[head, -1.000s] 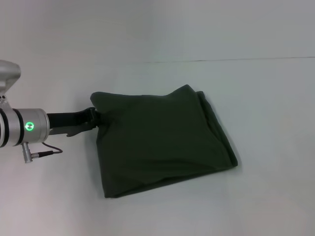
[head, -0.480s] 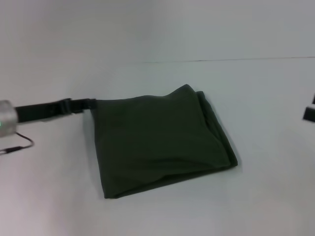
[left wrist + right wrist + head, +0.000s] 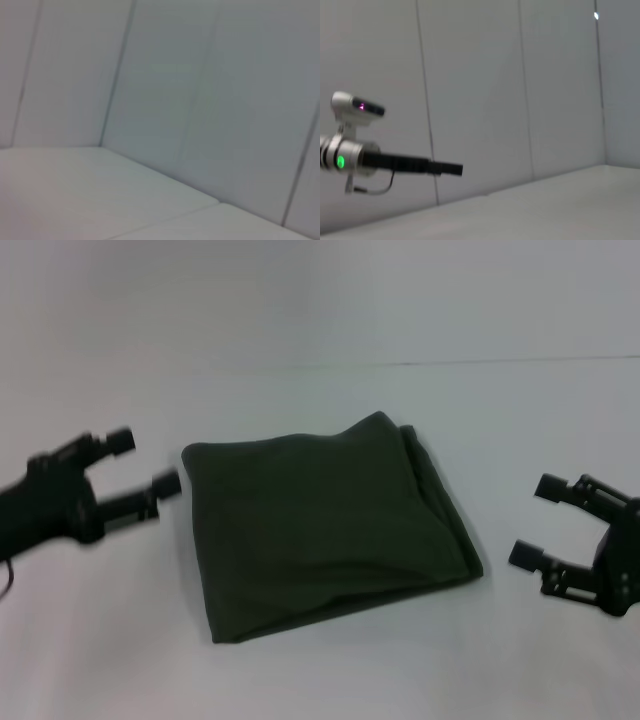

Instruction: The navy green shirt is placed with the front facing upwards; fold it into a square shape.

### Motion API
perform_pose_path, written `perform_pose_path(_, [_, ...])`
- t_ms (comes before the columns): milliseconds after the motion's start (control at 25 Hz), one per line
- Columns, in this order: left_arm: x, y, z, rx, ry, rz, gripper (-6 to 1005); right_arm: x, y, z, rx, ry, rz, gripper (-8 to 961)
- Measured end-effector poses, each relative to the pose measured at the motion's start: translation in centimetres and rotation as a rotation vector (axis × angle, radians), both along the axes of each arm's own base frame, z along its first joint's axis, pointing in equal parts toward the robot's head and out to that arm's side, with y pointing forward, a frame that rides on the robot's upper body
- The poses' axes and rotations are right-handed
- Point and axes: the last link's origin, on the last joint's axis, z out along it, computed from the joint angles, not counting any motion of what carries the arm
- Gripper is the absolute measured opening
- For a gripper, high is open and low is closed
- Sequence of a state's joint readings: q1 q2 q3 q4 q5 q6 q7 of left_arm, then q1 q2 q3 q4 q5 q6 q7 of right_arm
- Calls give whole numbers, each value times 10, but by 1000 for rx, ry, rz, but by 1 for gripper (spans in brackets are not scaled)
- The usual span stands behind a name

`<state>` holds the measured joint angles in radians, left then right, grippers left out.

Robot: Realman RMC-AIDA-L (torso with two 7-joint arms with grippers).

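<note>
The navy green shirt (image 3: 325,525) lies folded into a rough square in the middle of the white table, plain dark olive cloth facing up. In the head view my left gripper (image 3: 142,462) hangs open just off the shirt's left edge, holding nothing. My right gripper (image 3: 538,521) is open to the right of the shirt, a short gap from its right edge, and holds nothing. The right wrist view catches my left arm (image 3: 395,162) stretched out in front of the wall. The left wrist view holds only wall and table.
The white table (image 3: 320,680) runs back to a pale panelled wall (image 3: 320,300). Bare tabletop surrounds the shirt on all sides.
My left gripper let go of the shirt's left edge, pulled back to the left and opened. My right gripper came into view on the right. The shirt's left edge settled flat.
</note>
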<state>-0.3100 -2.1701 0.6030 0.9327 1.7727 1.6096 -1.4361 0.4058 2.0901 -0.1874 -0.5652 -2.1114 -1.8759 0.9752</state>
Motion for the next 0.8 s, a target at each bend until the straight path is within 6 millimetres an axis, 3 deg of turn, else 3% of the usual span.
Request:
perform_pose_path(160, [-13,-30,-13,3,37,-88,914,5,-11,-17,-17,21,-28,919])
perform_pose_path(360, [-31,-53,-29,-67,104,-89,936,18,-20,-38,-38,-22,-90,919])
perform_pose_path(600, [-41,-65,-45,-124,144,-99,937,35,-22,-57,-44,-132,-166,919])
perform_pose_path(800, [-43,-63,-51,-186,180,-99,936,38,-22,-63,-65,-172,-168,919])
